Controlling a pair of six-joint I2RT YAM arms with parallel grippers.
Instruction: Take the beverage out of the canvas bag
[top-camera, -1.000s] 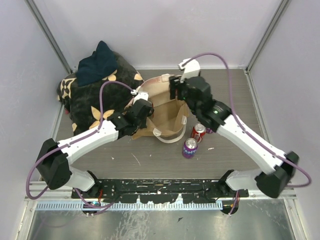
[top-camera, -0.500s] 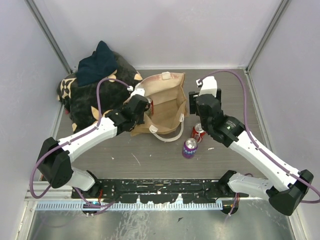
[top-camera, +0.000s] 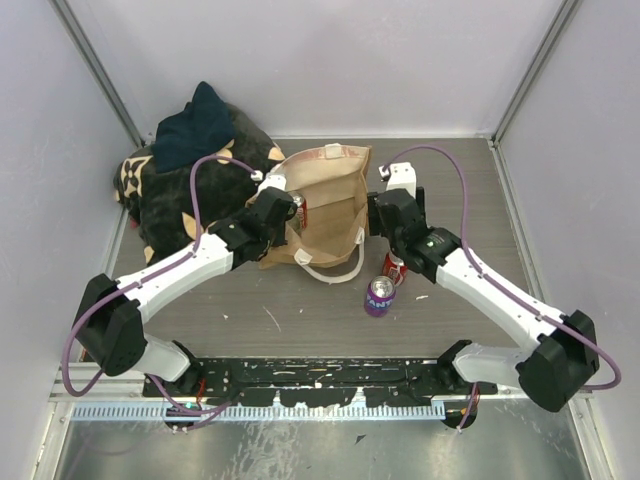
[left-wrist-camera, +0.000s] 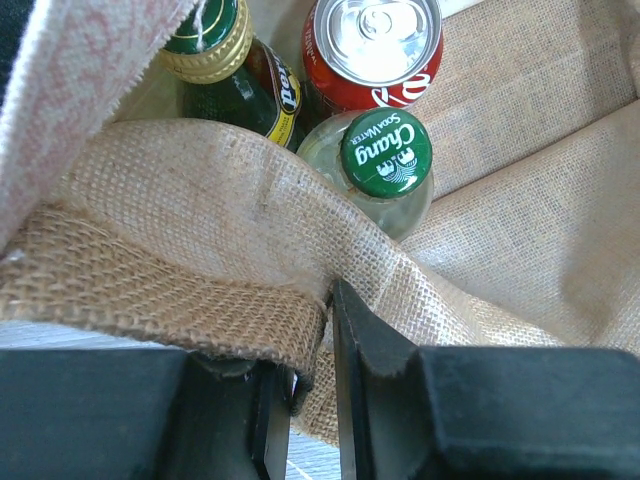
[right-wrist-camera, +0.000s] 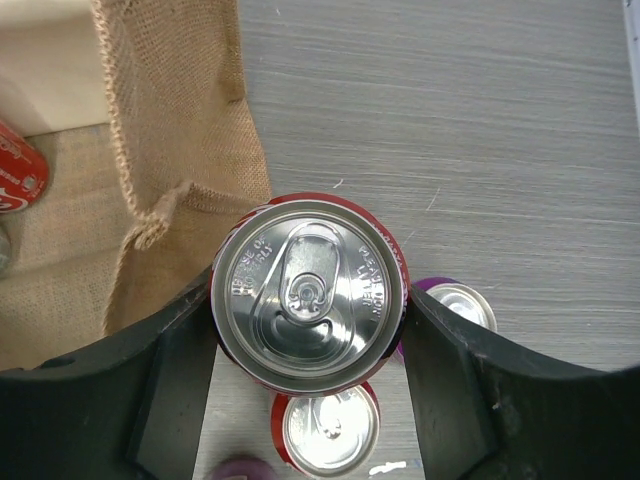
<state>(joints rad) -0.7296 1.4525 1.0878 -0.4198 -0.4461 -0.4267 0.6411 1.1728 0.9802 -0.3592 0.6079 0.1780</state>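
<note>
Just right of the tan boxy woven canvas bag (top-camera: 330, 200), the right gripper (right-wrist-camera: 310, 305) is clamped on a red aluminium soda can (right-wrist-camera: 308, 270), outside the rim. Risks: the bag sags or tips if the left gripper (left-wrist-camera: 312, 400), pinched shut on its burlap edge, slips off. The held can could also come down on the standing red can (top-camera: 397, 265) and purple can (top-camera: 379, 296) right beneath, knocking them over. The black flower-print bundle (top-camera: 185, 215) sits left of the bag, not in the way. Inside the bag: gold-capped dark bottle (left-wrist-camera: 225, 60), red cola can (left-wrist-camera: 375, 45), green-capped clear bottle (left-wrist-camera: 385, 155).
</note>
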